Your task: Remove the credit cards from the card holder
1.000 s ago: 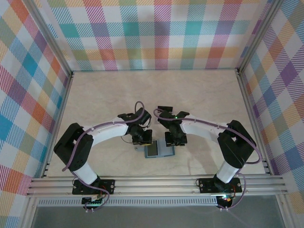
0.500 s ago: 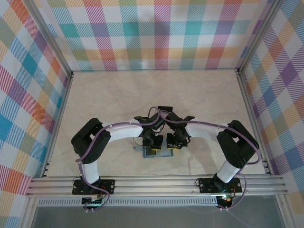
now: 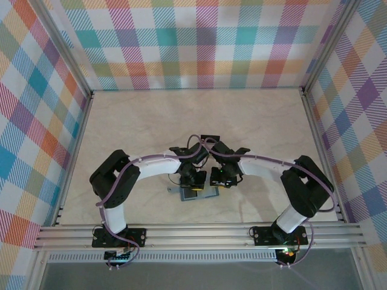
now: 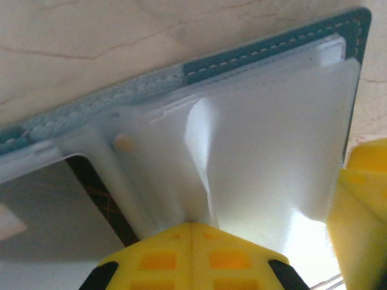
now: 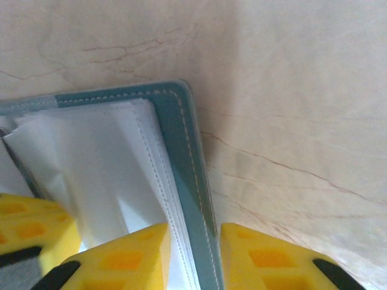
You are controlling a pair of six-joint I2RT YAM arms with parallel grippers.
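Pinching card holder (image 4: 266, 60) on table (image 5: 290, 90): left pincer (image 4: 191, 232) grips clear flap (image 4: 272, 139), right pincer (image 5: 193, 241) teal edge (image 5: 181, 139).

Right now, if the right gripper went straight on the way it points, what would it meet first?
The card holder: its teal edge sits between the fingers of the right gripper, with the table seemingly just behind it. Depth is hard to judge here.
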